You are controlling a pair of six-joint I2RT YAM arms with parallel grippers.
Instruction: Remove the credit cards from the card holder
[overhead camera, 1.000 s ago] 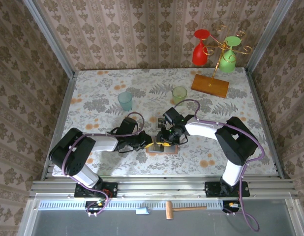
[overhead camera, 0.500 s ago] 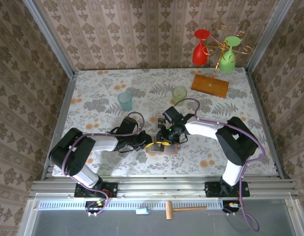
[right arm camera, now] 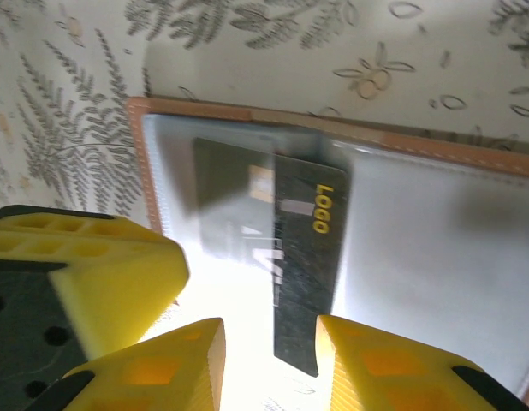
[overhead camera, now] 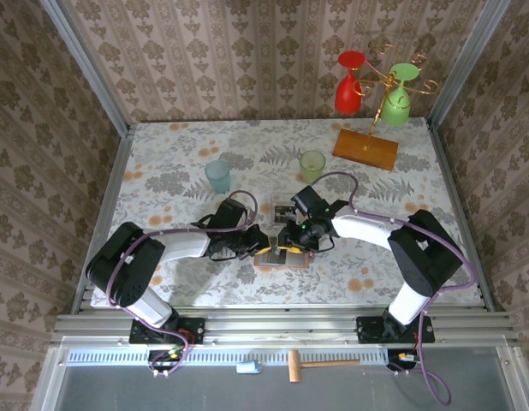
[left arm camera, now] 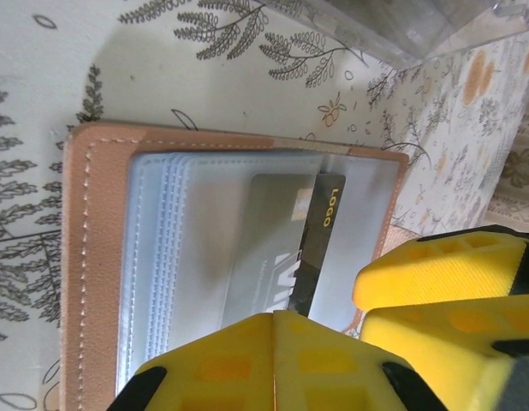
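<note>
Left hand (left arm camera: 273, 336), clenched on nothing, sits at the holder's (left arm camera: 85, 257) edge, likely pinning it open on the bench (left arm camera: 42, 77). Right hand (right arm camera: 269, 332) straddles a dark card (right arm camera: 309, 257) half out of its pocket, but whether it grasps the card I cannot tell. One holder, one card seen, two hands.

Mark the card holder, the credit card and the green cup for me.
card holder (left arm camera: 85, 257), left wrist view, on its pink stitched border.
credit card (right arm camera: 306, 265), right wrist view, on the dark uncovered part.
green cup (overhead camera: 312, 163), top view, on its open top.
</note>
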